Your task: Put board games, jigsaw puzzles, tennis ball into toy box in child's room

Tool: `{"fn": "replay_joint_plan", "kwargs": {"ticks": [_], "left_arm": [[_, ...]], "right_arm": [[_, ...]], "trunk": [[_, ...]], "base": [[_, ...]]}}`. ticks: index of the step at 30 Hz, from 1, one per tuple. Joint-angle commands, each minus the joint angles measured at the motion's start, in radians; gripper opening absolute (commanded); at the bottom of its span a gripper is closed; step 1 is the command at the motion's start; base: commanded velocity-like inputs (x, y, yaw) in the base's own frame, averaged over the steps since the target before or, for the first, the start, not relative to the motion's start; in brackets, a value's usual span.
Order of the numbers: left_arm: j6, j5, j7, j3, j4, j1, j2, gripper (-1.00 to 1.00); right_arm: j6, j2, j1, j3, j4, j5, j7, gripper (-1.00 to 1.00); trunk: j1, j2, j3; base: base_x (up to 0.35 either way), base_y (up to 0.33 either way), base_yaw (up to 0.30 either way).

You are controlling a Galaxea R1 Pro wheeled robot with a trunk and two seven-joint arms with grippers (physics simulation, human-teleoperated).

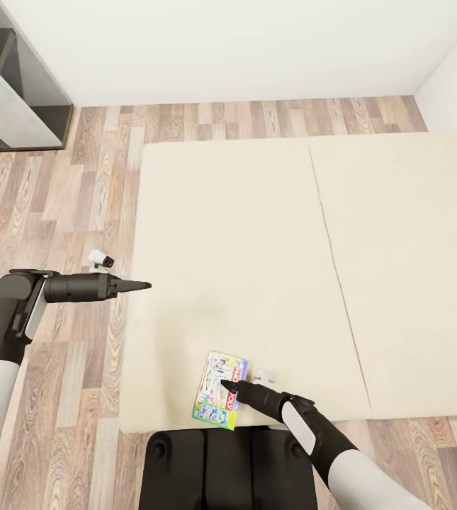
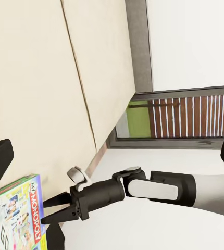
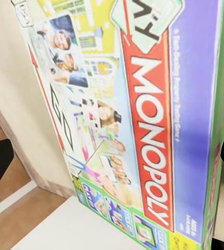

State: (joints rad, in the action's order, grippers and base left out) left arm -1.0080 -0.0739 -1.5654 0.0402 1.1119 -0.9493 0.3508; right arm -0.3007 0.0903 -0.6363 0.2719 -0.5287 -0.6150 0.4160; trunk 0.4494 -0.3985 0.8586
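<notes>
One board game [image 1: 219, 389], a flat box printed MONOPOLY on a red band over pale green and blue, lies flat on the beige bed [image 1: 256, 234] close to its near edge. My right gripper [image 1: 223, 383] hovers just over the box with its tips pointing at the lid. It is open with nothing between the fingers; the left wrist view shows the right gripper [image 2: 43, 211] with its tips slightly apart beside the board game [image 2: 15, 216]. The right wrist view looks closely onto the box lid [image 3: 143, 125]. My left gripper [image 1: 143, 285] is open and empty at the bed's left edge.
Wood-plank floor [image 1: 79, 198] runs left of and behind the bed. A dark grey side desk with a white panel [image 1: 15, 92] stands at the far left. A seam [image 1: 334, 269] splits the mattress. My dark base [image 1: 221, 467] touches the bed's near edge. A window [image 2: 185, 112] shows beyond the bed.
</notes>
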Motion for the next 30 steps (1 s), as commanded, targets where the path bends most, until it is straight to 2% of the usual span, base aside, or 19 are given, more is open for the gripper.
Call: {"fn": "replay_joint_plan", "kwargs": {"ticks": [1,14,30], "left_arm": [[-0.011,0.0,-0.004,0.0,0.0,0.0,0.0,1.0],[-0.011,0.0,-0.004,0.004,0.0,0.0,0.0,1.0],[-0.011,0.0,-0.003,0.004,0.0,0.0,0.0,1.0]], "right_arm": [[-0.005,0.0,0.0,0.001,0.0,-0.008,0.0,1.0],[-0.004,0.0,-0.001,0.002,0.0,-0.008,-0.001,1.0],[-0.003,0.0,0.0,0.003,0.0,-0.008,0.0,1.0]], "trunk": [[0.001,-0.001,0.001],[0.001,-0.001,0.001],[0.001,-0.001,0.001]], "base": [[0.0,0.0,0.0],[0.0,0.0,0.059],[0.0,0.007,0.006]]}}
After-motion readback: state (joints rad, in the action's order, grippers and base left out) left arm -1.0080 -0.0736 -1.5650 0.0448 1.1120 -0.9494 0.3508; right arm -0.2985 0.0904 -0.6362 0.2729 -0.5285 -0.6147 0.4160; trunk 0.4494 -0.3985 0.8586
